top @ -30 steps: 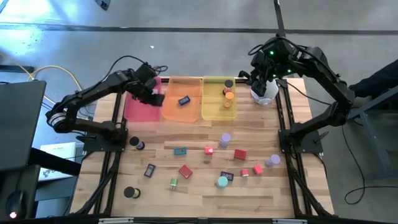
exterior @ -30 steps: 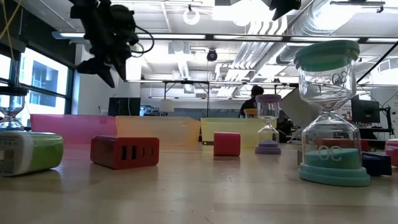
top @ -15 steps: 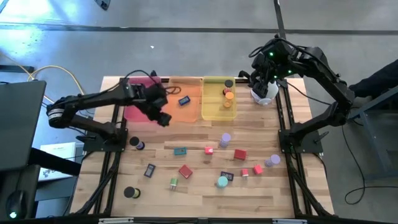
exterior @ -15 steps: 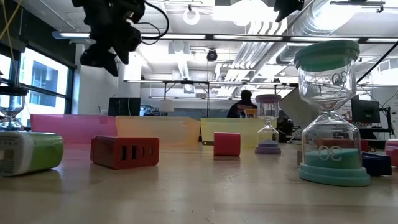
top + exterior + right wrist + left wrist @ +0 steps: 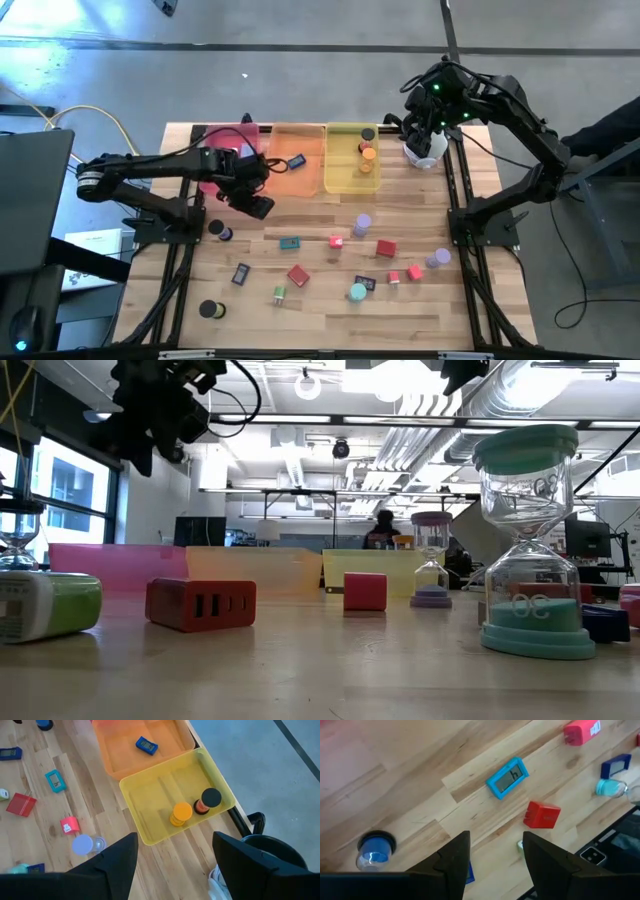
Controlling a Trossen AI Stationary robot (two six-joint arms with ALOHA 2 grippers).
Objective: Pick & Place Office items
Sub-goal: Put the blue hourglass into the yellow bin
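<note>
Left end effector [image 5: 258, 205] moved off trays; teal rectangle [image 5: 289, 243] lies ahead.

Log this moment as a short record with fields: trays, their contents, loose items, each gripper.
trays: pink tray, orange tray, yellow tray, side by side along the table's far edge
orange tray contents: one dark blue rectangle
yellow tray contents: orange cylinder and black-topped cylinder
loose items: teal rectangle, red cube and others scattered on the wooden table
left gripper: open, empty, above the table just in front of the pink and orange trays
right gripper: open, empty, waiting near the yellow tray's far right corner
</note>
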